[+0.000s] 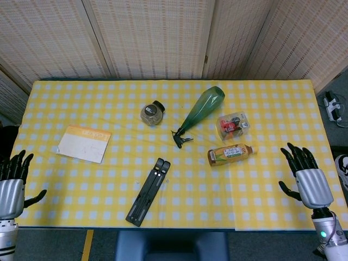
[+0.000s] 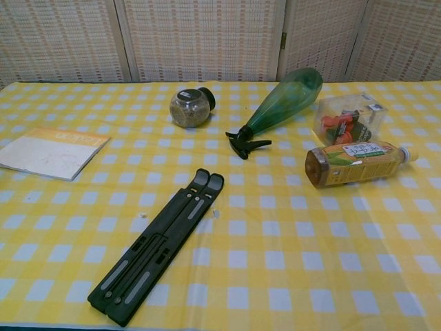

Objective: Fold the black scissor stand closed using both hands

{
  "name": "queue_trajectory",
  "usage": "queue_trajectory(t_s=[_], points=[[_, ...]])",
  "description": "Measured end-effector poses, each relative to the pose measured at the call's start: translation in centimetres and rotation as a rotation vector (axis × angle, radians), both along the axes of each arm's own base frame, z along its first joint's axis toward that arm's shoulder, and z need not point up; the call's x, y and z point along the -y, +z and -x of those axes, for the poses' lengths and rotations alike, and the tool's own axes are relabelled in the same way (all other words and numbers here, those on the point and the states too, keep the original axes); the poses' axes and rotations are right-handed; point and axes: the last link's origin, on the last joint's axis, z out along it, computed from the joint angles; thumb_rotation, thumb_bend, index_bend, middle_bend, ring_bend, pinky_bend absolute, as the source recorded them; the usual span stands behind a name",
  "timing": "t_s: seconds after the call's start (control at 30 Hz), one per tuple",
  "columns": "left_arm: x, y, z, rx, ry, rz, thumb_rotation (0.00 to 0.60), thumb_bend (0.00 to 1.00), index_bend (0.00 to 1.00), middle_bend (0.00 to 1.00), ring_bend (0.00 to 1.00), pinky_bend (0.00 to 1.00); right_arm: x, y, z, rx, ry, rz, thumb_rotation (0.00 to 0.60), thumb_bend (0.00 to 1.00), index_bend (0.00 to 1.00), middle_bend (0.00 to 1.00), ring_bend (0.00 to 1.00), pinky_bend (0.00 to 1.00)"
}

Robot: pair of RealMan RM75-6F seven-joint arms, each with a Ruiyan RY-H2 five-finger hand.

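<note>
Silver-backed with black fingers, the left robot hand hangs at the left edge of the head view, off the tabletop's corner, fingers spread and grasping nothing. The right robot hand mirrors it at the right edge, over the yellow checked cloth's border, also spread and unloaded. Neither shows in the chest view.

Well apart from both, the black scissor stand lies folded flat near the front edge of the tabletop, its two bars side by side, running diagonally from front-left to back-right. Nothing touches it.

To its back left lies a yellow-edged booklet. Behind the stand sits a small glass jar with a dark lid, on its side. A green spray bottle lies tilted beside it, black trigger nozzle pointing toward the stand. Right of the nozzle, a clear plastic box with red contents rests just behind a tea bottle lying on its side, which sits between the stand and the right robot hand.
</note>
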Motion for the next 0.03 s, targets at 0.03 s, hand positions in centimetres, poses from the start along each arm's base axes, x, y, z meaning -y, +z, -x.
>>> queue_trajectory(t_s=[0.03], points=[[0.52, -0.23, -0.05, 0.001, 0.001, 0.001, 0.600, 0.17, 0.01, 0.00, 0.00, 0.00, -0.38, 0.07, 0.49, 0.012, -0.012, 0.005, 0.600, 0.32, 0.00, 0.00, 0.00, 0.00]])
